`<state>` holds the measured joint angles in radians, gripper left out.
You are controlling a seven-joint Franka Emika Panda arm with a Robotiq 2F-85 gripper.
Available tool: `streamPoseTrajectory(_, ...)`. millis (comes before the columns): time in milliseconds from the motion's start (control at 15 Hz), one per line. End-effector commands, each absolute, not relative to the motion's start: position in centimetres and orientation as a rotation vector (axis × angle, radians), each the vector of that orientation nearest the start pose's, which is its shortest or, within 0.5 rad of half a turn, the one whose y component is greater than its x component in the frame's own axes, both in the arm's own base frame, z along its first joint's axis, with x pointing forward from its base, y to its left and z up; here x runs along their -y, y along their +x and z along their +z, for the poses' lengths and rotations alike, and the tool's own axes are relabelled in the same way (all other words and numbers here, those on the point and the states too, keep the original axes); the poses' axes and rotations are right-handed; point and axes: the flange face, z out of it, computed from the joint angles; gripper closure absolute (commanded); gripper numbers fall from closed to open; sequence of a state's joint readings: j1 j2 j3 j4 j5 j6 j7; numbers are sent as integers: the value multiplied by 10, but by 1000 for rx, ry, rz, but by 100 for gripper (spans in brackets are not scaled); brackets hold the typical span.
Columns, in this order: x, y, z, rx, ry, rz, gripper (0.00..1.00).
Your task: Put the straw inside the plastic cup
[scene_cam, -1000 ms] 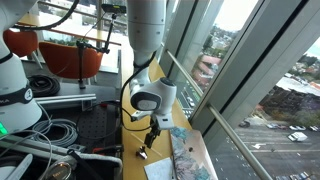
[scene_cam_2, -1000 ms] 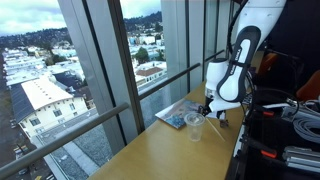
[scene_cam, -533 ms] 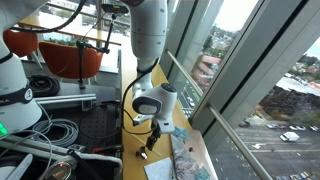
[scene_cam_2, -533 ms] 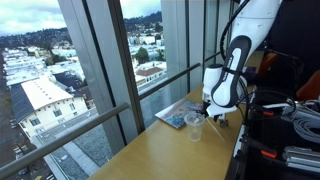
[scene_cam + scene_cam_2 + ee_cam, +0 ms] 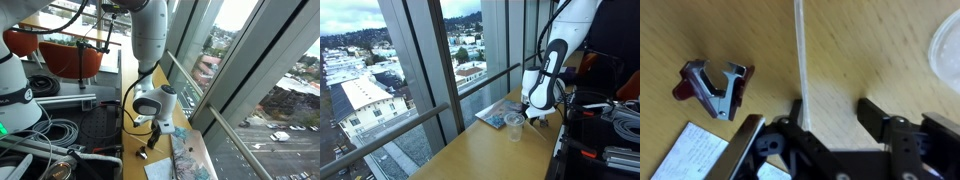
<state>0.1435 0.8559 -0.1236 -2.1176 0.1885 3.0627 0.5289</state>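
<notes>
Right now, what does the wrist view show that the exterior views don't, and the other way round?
Only the wrist view: the straw running up between the fingers of the open pincer, close to one of them. Only the exterior views: the whole arm and the tall windows over the city. Both: the plastic cup, just a rim edge at the wrist, and the wooden table.

Counter (image 5: 860,50): light tan, wood grain. Straw (image 5: 800,50): pale off-white, no pattern. Plastic cup (image 5: 946,45), at 3 o'clock in the wrist view: clear, colourless. Clip-like object (image 5: 712,85), at 9 o'clock of the straw: dark metallic grey, maroon grips. Paper (image 5: 688,155), at 7 o'clock: white, faint grey print. Jaws: black. Arm (image 5: 150,30): white, black joints. Booklet (image 5: 500,117): mottled blue.
</notes>
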Motion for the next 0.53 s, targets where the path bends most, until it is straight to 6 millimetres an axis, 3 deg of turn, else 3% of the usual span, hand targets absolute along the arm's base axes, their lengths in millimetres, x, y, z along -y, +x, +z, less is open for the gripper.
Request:
streamPoseTrajectory(0,7,538,11,-995,-2998,-208,70)
streamPoseTrajectory(267,8,541,10,-996,-3008,-197,100)
streamPoseTrajectory(467,7,541,14,-996,-3017,-193,97)
